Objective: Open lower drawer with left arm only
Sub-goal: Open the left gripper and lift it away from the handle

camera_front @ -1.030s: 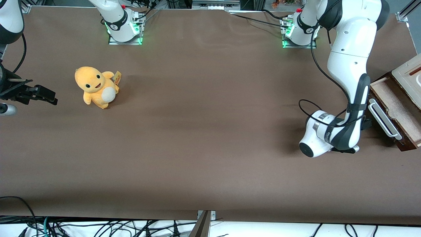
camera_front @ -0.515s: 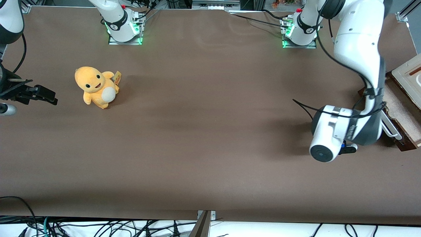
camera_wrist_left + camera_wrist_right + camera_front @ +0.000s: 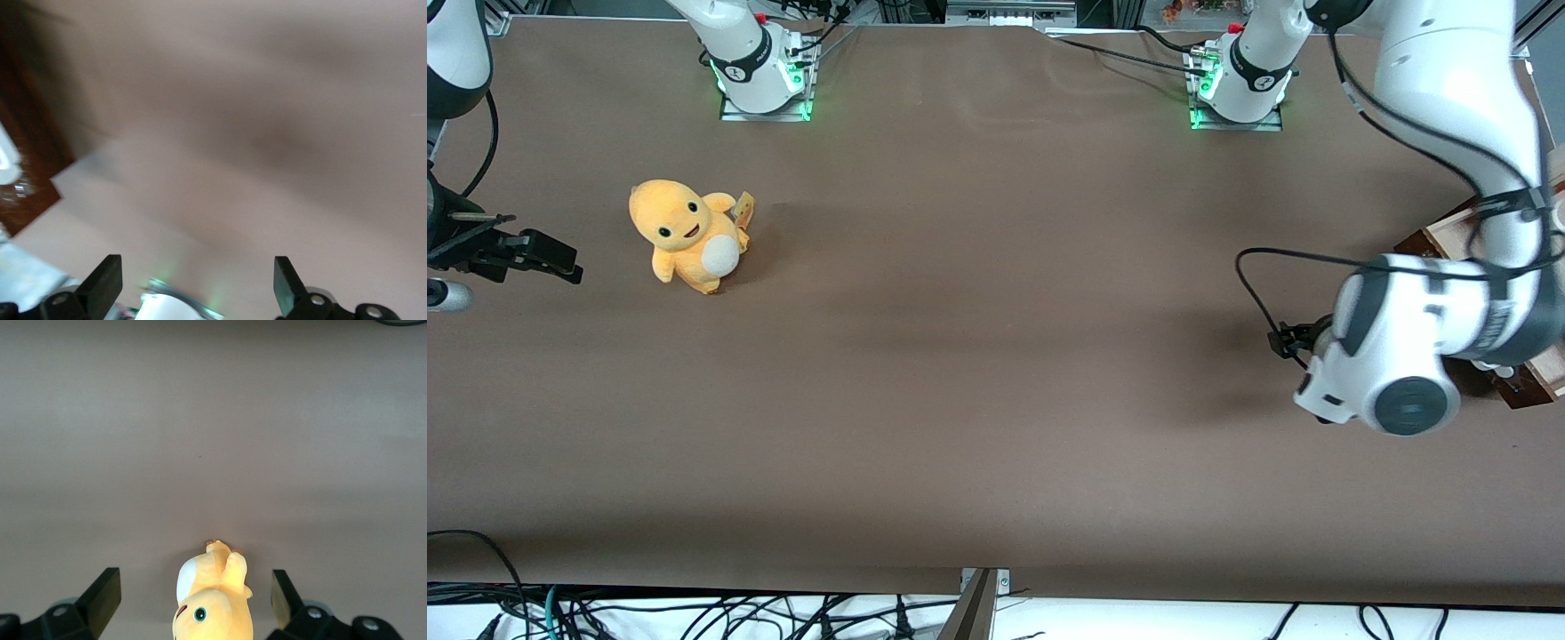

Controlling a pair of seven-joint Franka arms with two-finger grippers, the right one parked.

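End effector (image 3: pixel 193 287) spread wide, lower drawer (image 3: pixel 27 167) beside

lower drawer (image 3: pixel 1436 242) mostly hidden by left arm (image 3: pixel 1449 293), claw (image 3: pixel 197 283) fingertips spread

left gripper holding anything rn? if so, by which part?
Nothing held. In the left wrist view the gripper has its jaws wide apart with only bare table between them. The lower drawer sits beside it, already pulled out, its handle hidden by the left arm.

Brown-covered table (image 3: pixel 978 356): yellow plush toy (image 3: pixel 687 234) toward parked arm's end; wooden cabinet w/ lower drawer (image 3: pixel 1436 242) at working arm's end. Gripper (image 3: pixel 197 283) above table, fingers apart.
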